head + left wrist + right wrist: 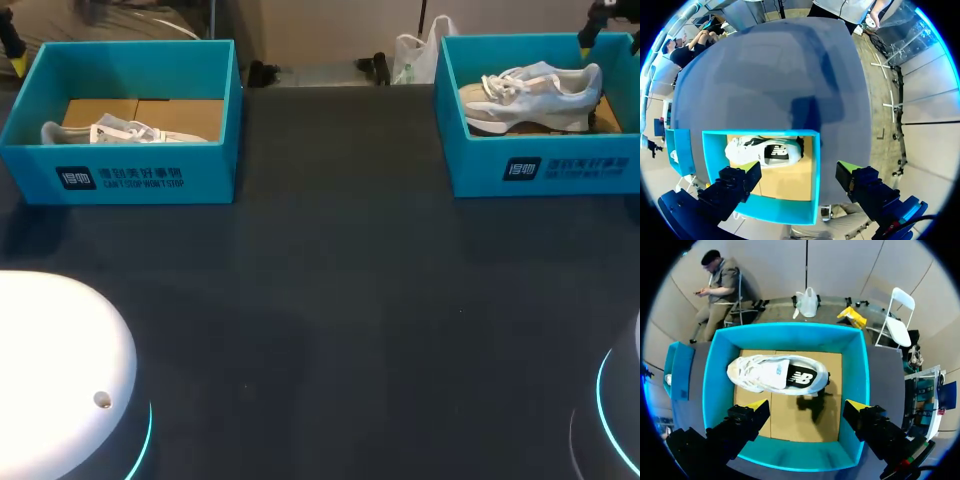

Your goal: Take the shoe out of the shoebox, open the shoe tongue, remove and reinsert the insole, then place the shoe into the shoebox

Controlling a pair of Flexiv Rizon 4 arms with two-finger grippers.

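Two teal shoeboxes stand at the table's far edge. The left shoebox (130,175) holds a white shoe (110,131) lying low on its cardboard floor. A pale grey-and-white shoe (535,95) rests in the right shoebox (545,165). My left gripper (797,170) hangs open above the left shoebox (810,175), over its shoe (762,150). My right gripper (807,406) hangs open above the right shoebox (717,365), just to one side of its shoe (775,375). Neither gripper touches anything. In the head view only the edges of both grippers show at the far corners.
The dark table (330,320) stretches from the boxes to the near edge. The two robot bases (50,380) sit at the near corners. A wide gap separates the boxes.
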